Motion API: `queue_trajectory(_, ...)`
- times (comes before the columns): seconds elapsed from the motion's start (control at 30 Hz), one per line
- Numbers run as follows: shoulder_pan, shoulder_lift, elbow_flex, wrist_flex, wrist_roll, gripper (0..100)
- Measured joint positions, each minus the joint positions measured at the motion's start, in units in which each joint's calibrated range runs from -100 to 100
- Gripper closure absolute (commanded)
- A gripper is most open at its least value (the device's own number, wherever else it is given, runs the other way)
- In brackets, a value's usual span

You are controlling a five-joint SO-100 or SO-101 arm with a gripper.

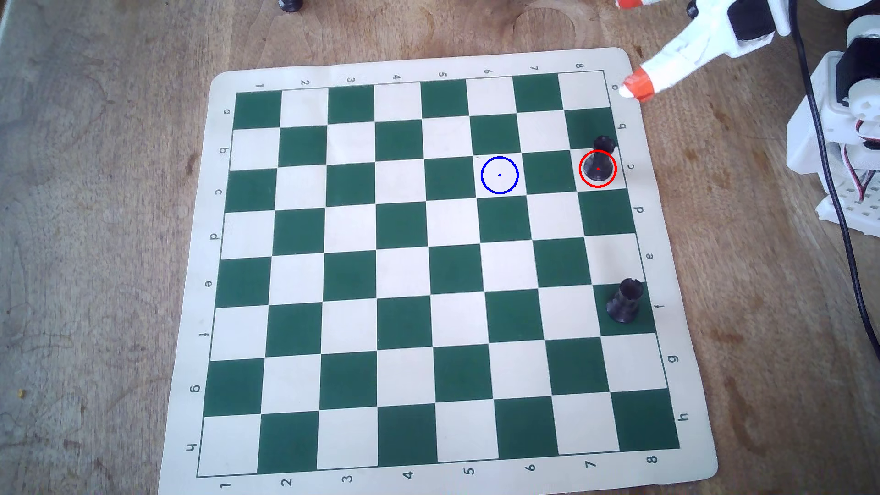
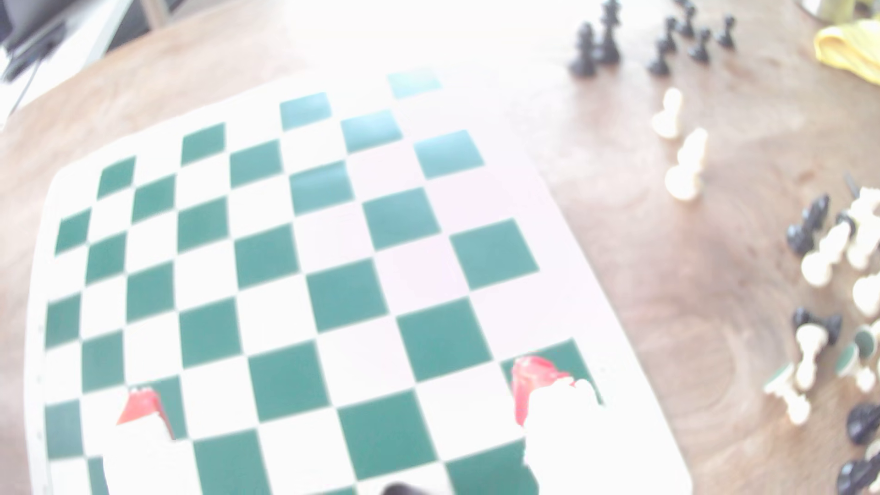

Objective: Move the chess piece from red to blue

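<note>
Overhead view shows the chess piece [image 1: 598, 164], a small black piece with a wide round base and a slim body, standing upright on a cream square in the board's right-hand column, row c. Its base fills the red circle [image 1: 580, 167], and its notched crown leans toward 12 o'clock in the picture, over the green square above. The blue circle [image 1: 482, 175] lies at 9 o'clock from the piece, two squares away on another cream square of the same row, with nothing inside it but its centre dot. At 6 o'clock from the piece, three squares down in the same column, a stouter black rook [image 1: 625, 301] stands on a green square. All of this sits on a green and cream roll-up chessboard [image 1: 666, 266] spread on a wooden table [image 1: 95, 190].

At about 1 o'clock from the piece, off the board's top right corner, hangs the gripper [image 1: 631, 47]: white fingers with orange tape at the tips, one tip over the mat's corner margin and the other at the picture's top edge. The fingers are spread wide and hold nothing, well apart from the piece.

The wrist view is bright and blurred. Both orange tips show low in the picture, with several squares between them, confirming the wide spread. Beyond the board, at 1 to 4 o'clock, spare black and white chess pieces [image 2: 685, 162] stand and lie on the table, and a yellow cloth [image 2: 847, 52] shows at 2 o'clock.
</note>
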State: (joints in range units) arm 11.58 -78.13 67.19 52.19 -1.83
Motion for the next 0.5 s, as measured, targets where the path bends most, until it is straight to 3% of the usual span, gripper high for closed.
queue_trajectory(0.17, -4.50, 6.54, -1.99, 5.82, -0.24, 61)
queue_trajectory(0.5, -10.62, 24.55, -6.24, 6.61, -2.25, 66)
